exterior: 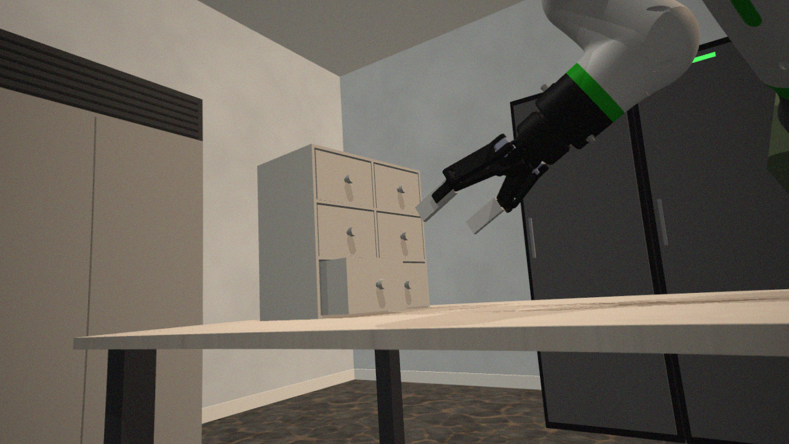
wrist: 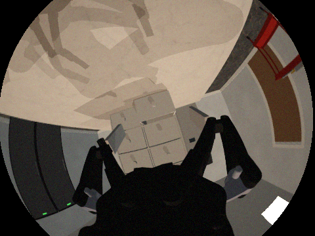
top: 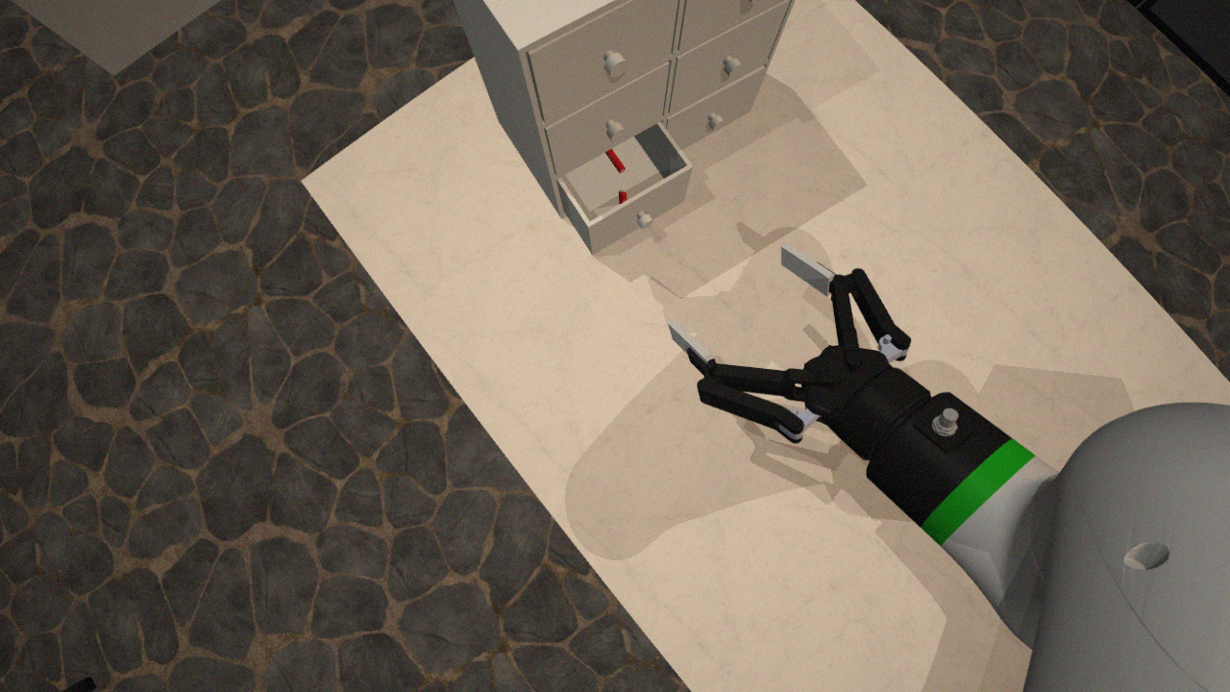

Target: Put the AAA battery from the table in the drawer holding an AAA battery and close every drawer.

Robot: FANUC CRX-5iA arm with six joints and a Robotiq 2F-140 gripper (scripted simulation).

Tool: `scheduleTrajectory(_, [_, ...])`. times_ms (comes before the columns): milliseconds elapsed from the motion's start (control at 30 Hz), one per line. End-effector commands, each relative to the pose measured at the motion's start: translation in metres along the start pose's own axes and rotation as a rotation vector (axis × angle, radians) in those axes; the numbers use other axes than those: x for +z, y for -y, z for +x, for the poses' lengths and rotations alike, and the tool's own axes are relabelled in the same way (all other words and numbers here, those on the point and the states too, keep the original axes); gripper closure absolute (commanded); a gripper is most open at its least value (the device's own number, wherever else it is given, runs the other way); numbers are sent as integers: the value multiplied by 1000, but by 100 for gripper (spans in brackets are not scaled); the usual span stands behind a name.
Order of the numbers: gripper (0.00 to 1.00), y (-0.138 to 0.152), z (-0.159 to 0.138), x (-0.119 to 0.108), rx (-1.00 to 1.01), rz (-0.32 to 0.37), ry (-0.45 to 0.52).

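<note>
The jaws of the gripper (top: 746, 303) are spread to their widest, with nothing between them. They hang in the air well above the counter (top: 481, 284) and point toward the chest (top: 516, 60), well apart from its front. From the exterior view the fingertips (exterior: 433, 206) sit at about the height of the middle row of drawers.

On the chest, five drawers are pushed in, and only the bottom left drawer (top: 634, 213) (seen from the front) is pulled out, roughly half its length. Inside it lie two small red cylinders, one AAA battery (top: 614, 160) toward the back and a second battery (top: 623, 197) near the front wall. The second is partly hidden by that wall, so how it lies is hard to tell.
</note>
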State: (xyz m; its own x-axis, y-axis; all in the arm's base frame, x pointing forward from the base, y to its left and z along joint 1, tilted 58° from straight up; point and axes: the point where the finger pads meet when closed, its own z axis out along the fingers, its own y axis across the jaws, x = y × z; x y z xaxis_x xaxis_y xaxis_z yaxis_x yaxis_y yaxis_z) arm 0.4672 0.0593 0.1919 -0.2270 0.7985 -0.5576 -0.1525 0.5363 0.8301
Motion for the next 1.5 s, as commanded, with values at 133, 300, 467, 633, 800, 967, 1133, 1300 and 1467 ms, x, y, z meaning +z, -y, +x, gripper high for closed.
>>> scheduleTrajectory(133, [0,14,-34,-25,5,20,-324])
scheduleTrajectory(300, [0,14,-37,-27,9,7,-390])
scheduleTrajectory(467, [0,14,-38,-27,9,3,-434])
scheduleTrajectory(633, [0,14,-38,-27,11,5,-552])
scheduleTrajectory(800, [0,14,-38,-27,12,13,-653])
scheduleTrajectory(967, [0,14,-38,-27,14,28,-763])
scheduleTrajectory(1133, [0,14,-38,-27,15,50,-882])
scheduleTrajectory(1300, [0,14,-38,-27,16,80,-1006])
scheduleTrajectory(1467, [0,14,-38,-27,16,90,-1040])
